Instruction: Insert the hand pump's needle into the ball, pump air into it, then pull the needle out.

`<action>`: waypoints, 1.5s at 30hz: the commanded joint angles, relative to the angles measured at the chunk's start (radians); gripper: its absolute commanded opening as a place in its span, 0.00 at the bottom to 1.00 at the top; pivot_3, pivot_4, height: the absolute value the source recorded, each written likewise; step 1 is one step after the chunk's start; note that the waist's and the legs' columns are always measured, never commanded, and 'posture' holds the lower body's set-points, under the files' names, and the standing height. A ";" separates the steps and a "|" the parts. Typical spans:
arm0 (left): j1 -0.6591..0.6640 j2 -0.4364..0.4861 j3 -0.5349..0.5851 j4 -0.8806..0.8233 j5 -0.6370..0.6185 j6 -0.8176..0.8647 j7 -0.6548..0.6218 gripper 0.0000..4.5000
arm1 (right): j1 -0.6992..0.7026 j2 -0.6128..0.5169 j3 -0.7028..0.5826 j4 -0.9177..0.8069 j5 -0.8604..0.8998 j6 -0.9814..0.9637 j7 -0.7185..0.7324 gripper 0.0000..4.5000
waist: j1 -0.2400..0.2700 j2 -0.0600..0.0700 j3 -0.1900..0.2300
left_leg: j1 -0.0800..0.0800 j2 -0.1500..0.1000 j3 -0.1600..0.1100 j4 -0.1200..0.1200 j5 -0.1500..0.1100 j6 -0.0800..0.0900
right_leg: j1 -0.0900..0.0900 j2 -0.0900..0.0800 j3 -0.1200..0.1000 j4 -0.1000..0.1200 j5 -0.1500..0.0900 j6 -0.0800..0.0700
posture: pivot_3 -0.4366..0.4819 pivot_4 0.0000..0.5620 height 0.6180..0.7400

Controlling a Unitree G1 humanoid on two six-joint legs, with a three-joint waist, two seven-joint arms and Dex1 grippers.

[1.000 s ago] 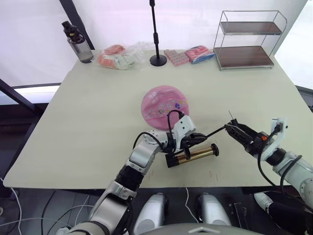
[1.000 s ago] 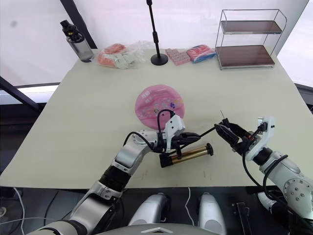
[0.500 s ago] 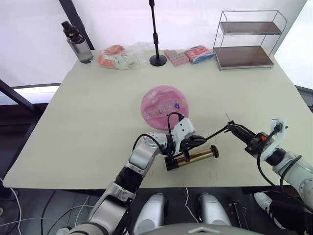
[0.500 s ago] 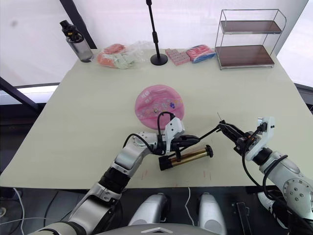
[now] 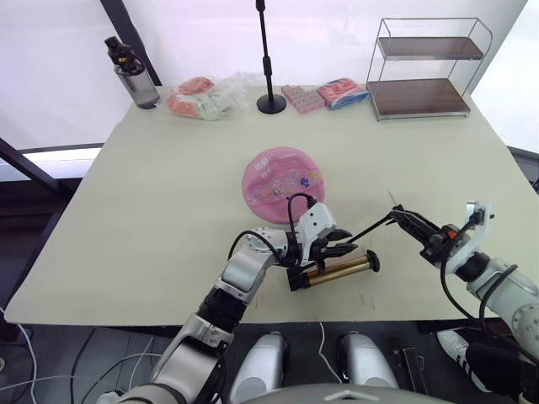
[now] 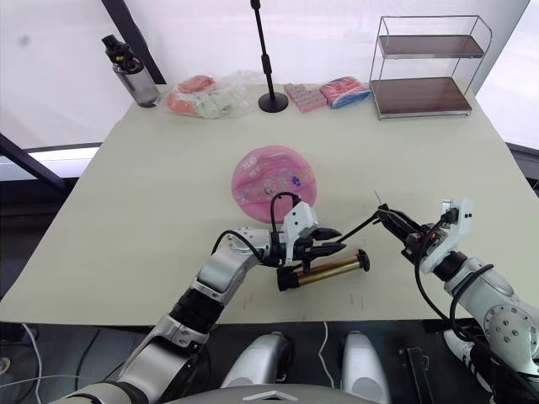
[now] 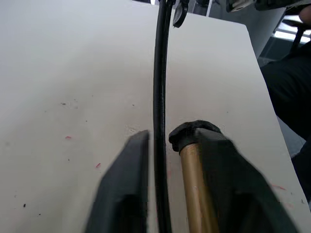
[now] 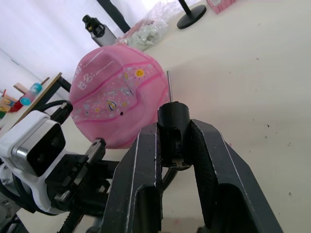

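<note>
The pink ball (image 5: 283, 184) lies flat like a disc at the table's middle. Near the front edge lies the gold hand pump (image 5: 337, 269), handle end to the right. My left gripper (image 5: 335, 247) stands open just over the pump's body. The black hose (image 7: 160, 73) sits between its fingers. The hose runs right to my right gripper (image 5: 408, 220), which is shut on the needle's black fitting (image 8: 174, 119). The thin needle (image 8: 169, 85) sticks out past the fingertips, pointing toward the ball (image 8: 116, 104) and apart from it.
Along the table's far edge stand a dark bottle (image 5: 132, 71), a bag of soft items (image 5: 206, 97), a black stand's round base (image 5: 271, 103), pink-blue packets (image 5: 324, 94) and a two-tier wire shelf (image 5: 425, 67).
My right gripper has closed on the needle's fitting. My left gripper's fingers have spread apart off the hose. The pump and ball have not moved.
</note>
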 commanded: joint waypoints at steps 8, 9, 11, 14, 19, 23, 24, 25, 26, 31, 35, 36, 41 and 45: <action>0.072 0.138 0.171 -0.400 -0.123 0.027 0.032 0.99 | -0.127 -0.063 -0.003 -0.090 -0.085 -0.045 -0.078 0.08 | -0.016 0.000 0.001 | 0.000 0.000 0.000 0.000 0.000 0.000 | -0.001 0.000 0.000 0.000 0.000 0.000 | 0.48 0.27 1.00; 0.078 0.152 0.199 -0.428 -0.136 0.036 0.043 0.99 | -0.138 -0.075 0.013 -0.096 -0.117 -0.049 -0.080 0.08 | -0.015 0.001 0.001 | -0.001 0.001 0.000 0.000 0.000 0.000 | -0.002 0.000 0.001 0.000 0.000 0.000 | 0.48 0.27 1.00; 0.087 0.169 0.254 -0.468 -0.169 0.066 0.072 0.99 | -0.158 -0.095 0.040 -0.105 -0.169 -0.058 -0.075 0.08 | -0.014 0.001 0.001 | -0.001 0.001 0.000 0.000 0.000 0.000 | -0.002 0.000 0.001 0.000 0.000 0.000 | 0.48 0.27 1.00; 0.093 0.197 0.340 -0.511 -0.214 0.099 0.119 0.99 | -0.188 -0.124 0.072 -0.109 -0.207 -0.068 -0.029 0.08 | -0.014 0.001 0.001 | -0.001 0.001 0.000 0.000 0.000 0.000 | -0.002 0.000 0.000 0.000 0.000 0.000 | 0.48 0.27 1.00; 0.092 0.249 0.448 -0.526 -0.248 0.134 0.184 0.99 | -0.199 -0.162 0.126 -0.101 -0.262 -0.132 0.124 0.08 | -0.013 0.000 0.001 | -0.001 0.000 0.000 0.000 0.000 0.000 | -0.002 0.000 0.000 0.000 0.000 0.000 | 0.48 0.27 1.00; 0.088 0.292 0.523 -0.492 -0.273 0.166 0.228 0.99 | -0.178 -0.198 0.179 -0.088 -0.370 -0.271 0.279 0.08 | -0.014 0.000 0.002 | -0.001 0.000 0.000 0.000 0.000 0.000 | -0.002 0.001 0.000 0.000 0.000 0.000 | 0.48 0.27 1.00; 0.089 0.308 0.542 -0.480 -0.278 0.178 0.233 0.99 | -0.173 -0.214 0.198 -0.085 -0.407 -0.312 0.321 0.08 | -0.014 -0.001 0.002 | -0.001 0.000 0.000 0.000 0.000 0.000 | -0.002 0.000 0.000 0.000 0.000 0.000 | 0.48 0.27 1.00; 0.089 0.320 0.554 -0.471 -0.282 0.185 0.237 0.99 | -0.170 -0.223 0.211 -0.081 -0.435 -0.344 0.351 0.08 | -0.014 -0.001 0.002 | -0.001 0.000 0.000 0.000 0.000 0.000 | -0.002 0.000 0.000 0.000 0.000 0.000 | 0.48 0.27 1.00; 0.089 0.333 0.563 -0.463 -0.284 0.190 0.237 0.99 | -0.170 -0.225 0.218 -0.075 -0.455 -0.373 0.372 0.08 | -0.015 -0.002 0.003 | 0.000 0.000 0.000 0.000 0.000 0.000 | -0.002 0.001 0.000 0.000 0.000 0.000 | 0.48 0.27 1.00; 0.067 0.391 0.581 -0.392 -0.289 0.212 0.224 0.99 | -0.176 -0.227 0.240 -0.043 -0.541 -0.493 0.437 0.08 | -0.014 -0.003 0.004 | 0.000 0.001 0.000 0.000 0.000 -0.001 | -0.002 0.001 0.000 0.000 0.000 0.000 | 0.48 0.27 1.00; 0.037 0.423 0.553 -0.317 -0.262 0.231 0.235 0.99 | -0.178 -0.216 0.248 -0.028 -0.580 -0.531 0.447 0.08 | -0.013 -0.004 0.004 | -0.001 0.001 0.000 0.000 0.000 -0.001 | -0.002 0.001 0.000 0.000 0.000 0.000 | 0.48 0.27 1.00; 0.023 0.435 0.528 -0.294 -0.256 0.248 0.222 0.99 | -0.176 -0.213 0.253 -0.030 -0.585 -0.535 0.449 0.08 | -0.013 -0.004 0.004 | -0.001 0.001 0.000 0.000 0.000 -0.001 | -0.002 0.001 0.000 0.000 0.000 0.000 | 0.48 0.27 1.00; -0.037 0.458 0.463 -0.216 -0.254 0.320 0.183 0.99 | -0.172 -0.200 0.266 -0.044 -0.601 -0.535 0.440 0.08 | -0.013 -0.004 0.004 | -0.001 0.001 0.000 0.000 0.000 -0.001 | -0.002 0.001 0.000 0.000 0.000 0.000 | 0.48 0.27 1.00; -0.097 0.475 0.433 -0.137 -0.243 0.339 0.153 0.99 | -0.172 -0.194 0.269 -0.055 -0.604 -0.528 0.435 0.08 | -0.014 -0.006 0.005 | -0.001 0.001 0.000 0.000 0.000 -0.001 | -0.003 0.001 0.000 0.000 0.000 0.000 | 0.48 0.27 1.00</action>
